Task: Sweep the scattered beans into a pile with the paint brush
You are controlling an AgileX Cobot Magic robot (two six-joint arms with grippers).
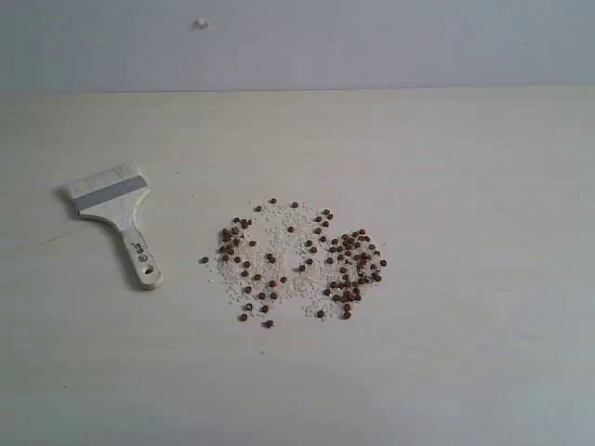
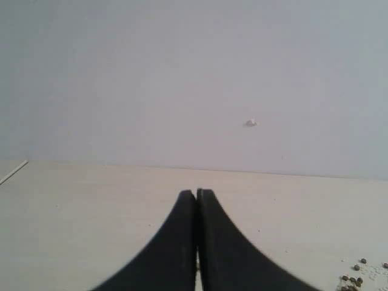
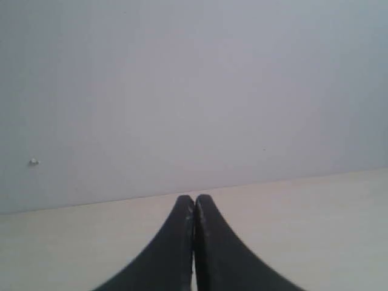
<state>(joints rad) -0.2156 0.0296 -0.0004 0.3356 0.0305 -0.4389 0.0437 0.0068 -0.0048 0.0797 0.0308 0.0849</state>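
Small brown beans (image 1: 297,260) lie scattered on the pale table among white grains, with a denser cluster (image 1: 353,265) at the right of the patch. A few beans (image 2: 354,280) show at the corner of the left wrist view. The paint brush (image 1: 119,216) lies flat to the left of the beans, bristles toward the back, handle toward the front. Neither arm shows in the exterior view. My left gripper (image 2: 196,193) is shut with nothing between its fingers. My right gripper (image 3: 194,197) is also shut and holds nothing.
The pale table (image 1: 465,167) runs back to a grey wall (image 1: 372,37) carrying a small white mark (image 1: 202,23).
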